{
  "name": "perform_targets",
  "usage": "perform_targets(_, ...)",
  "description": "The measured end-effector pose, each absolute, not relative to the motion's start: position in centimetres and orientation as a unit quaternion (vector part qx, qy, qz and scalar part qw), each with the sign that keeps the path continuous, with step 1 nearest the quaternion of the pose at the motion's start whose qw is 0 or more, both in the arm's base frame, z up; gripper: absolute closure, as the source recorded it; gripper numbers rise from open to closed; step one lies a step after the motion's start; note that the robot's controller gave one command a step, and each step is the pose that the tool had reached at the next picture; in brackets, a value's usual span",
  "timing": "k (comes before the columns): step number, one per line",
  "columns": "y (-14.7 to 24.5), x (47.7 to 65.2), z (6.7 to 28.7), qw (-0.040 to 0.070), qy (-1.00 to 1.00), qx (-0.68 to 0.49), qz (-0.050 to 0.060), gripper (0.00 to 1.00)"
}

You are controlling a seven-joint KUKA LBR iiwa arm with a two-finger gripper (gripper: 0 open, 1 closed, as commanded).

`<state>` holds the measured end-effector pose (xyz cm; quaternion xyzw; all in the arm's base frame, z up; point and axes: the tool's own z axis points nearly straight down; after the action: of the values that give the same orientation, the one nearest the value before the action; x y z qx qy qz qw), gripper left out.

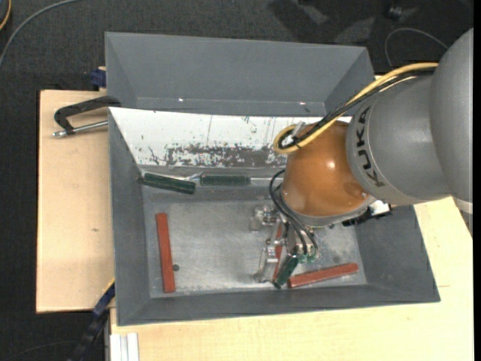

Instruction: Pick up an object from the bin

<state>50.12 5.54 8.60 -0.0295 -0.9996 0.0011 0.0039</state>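
My gripper (279, 253) hangs below the orange cover, low over the bin's front right part and close to the floor. A short dark green stick (286, 271) lies tilted right at its lower end, touching or just under it. One end of a red stick (325, 274) lies next to the green one, and the red stick runs off to the right along the front wall. I cannot tell whether the green stick is gripped.
A long red stick (164, 252) lies lengthwise near the left wall. A dark green stick (169, 182) rests at the back left, with another (224, 178) along the back wall. The arm and its cables cover the bin's right side.
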Motion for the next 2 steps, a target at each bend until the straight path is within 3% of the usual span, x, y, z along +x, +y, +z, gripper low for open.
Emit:
perform_targets(1,-1.98,49.65,7.47,0.0,-0.998,0.067,0.001,0.0)
perform_targets(2,-1.75,49.79,7.61,-0.002,-0.998,0.068,0.0,1.0)
